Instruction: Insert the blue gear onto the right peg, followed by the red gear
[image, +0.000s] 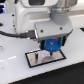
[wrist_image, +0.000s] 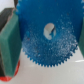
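The fingers (image: 58, 42) are spread wide around the blue gear (image: 52, 46), which is held by its rim just under the gripper (image: 54, 44) and above the grey plate (image: 35, 60). In the wrist view the blue gear (wrist_image: 50, 36) is seen face on, its centre hole open and pale, with one green-padded finger (wrist_image: 9, 42) pressed against its toothed edge. The coming move turns on one relation: the centre hole has to be brought straight over the right peg, with the gear's flat face kept level so that the hole's axis runs along the pin. A thin dark upright, possibly a peg (image: 37, 56), can be made out on the plate, toward the exterior view's left of the gear, but at this size it cannot be told which peg it is. A sliver of red (wrist_image: 7, 80) is glimpsed at the edge of the wrist view; it may be the red gear. No container is present; nothing is seated on the plate yet, as far as can be judged.
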